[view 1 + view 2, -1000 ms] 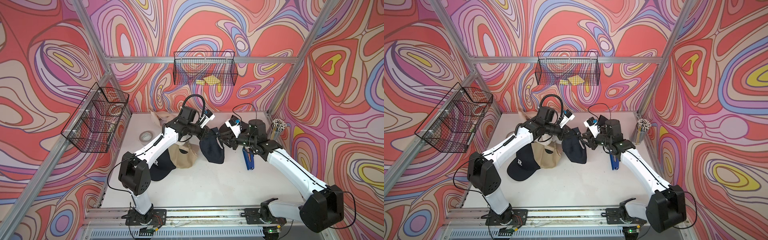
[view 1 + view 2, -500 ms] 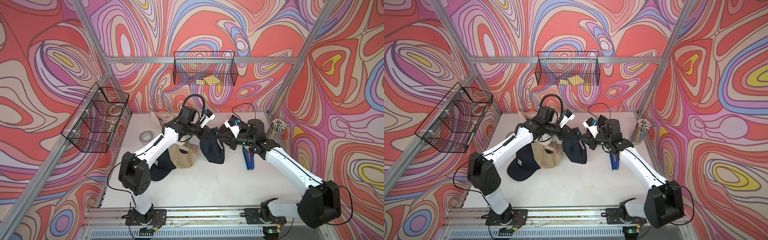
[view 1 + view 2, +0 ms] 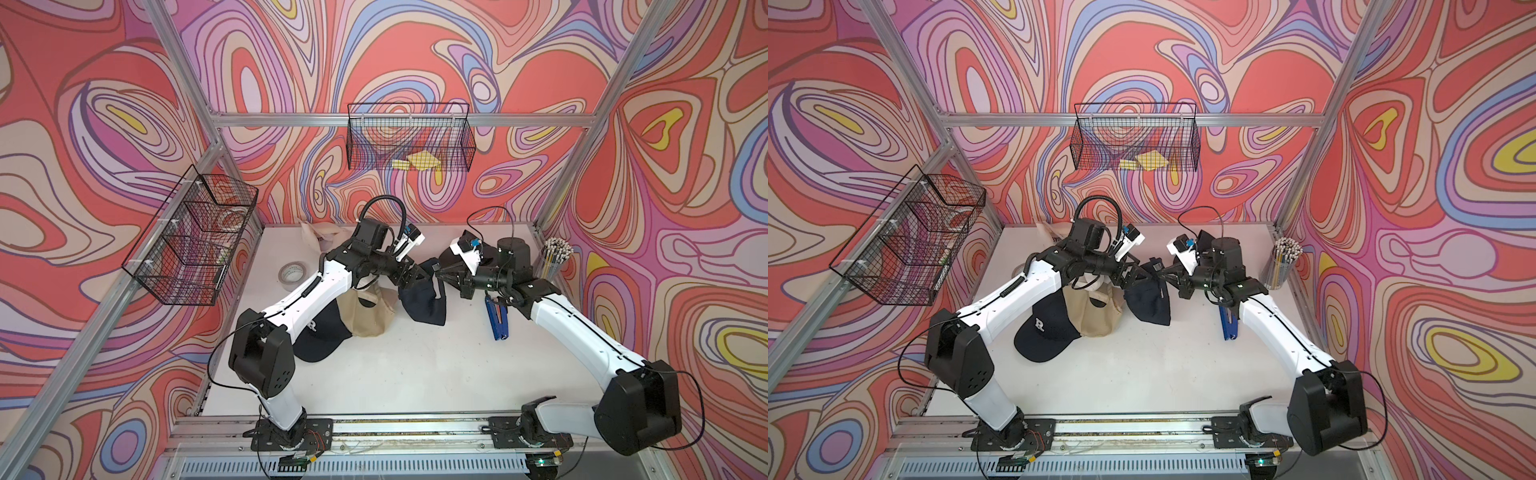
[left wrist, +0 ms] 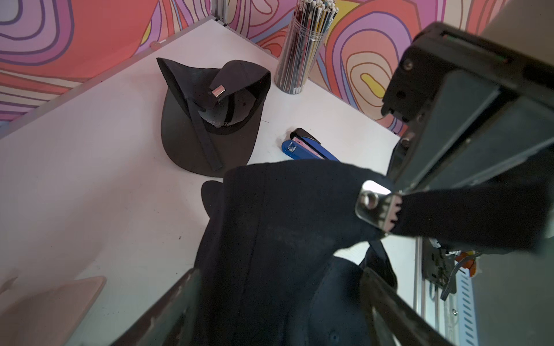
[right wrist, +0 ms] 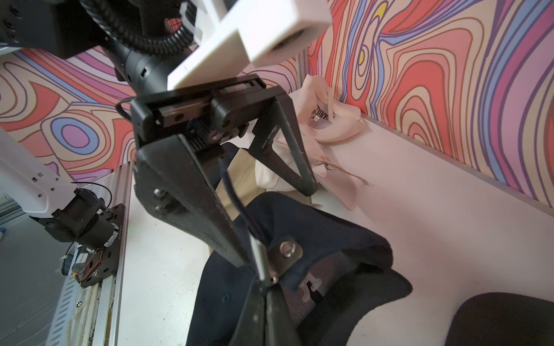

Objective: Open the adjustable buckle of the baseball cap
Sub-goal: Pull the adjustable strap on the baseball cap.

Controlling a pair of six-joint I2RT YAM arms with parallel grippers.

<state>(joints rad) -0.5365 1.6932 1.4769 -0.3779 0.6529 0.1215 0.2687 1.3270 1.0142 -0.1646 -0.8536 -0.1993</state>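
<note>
Two grippers at the navy baseball cap (image 3: pixel 424 305), hanging between the arms over the table (image 3: pixel 415 374): right gripper (image 5: pixel 263 283) pinched shut on the strap (image 5: pixel 234 197) just beside the metal buckle (image 5: pixel 284 254), left gripper (image 5: pixel 275 227) spread wide around it. Hold the strap taut and lever up the buckle flap with one left fingertip (image 5: pixel 236 254), gently. Legible: a white "R" on a second navy cap (image 3: pixel 1042 332) lying nearby.

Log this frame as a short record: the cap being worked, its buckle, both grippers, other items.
cap: navy fabric baseball cap, lifted, hanging between the two arms
buckle: silver metal clasp on the rear strap
left gripper: open, jaws spread beside the clasp
right gripper: shut on the cap's strap by the clasp
other items: black fabric cap, beige fabric cap, blue stapler, on white table
</note>
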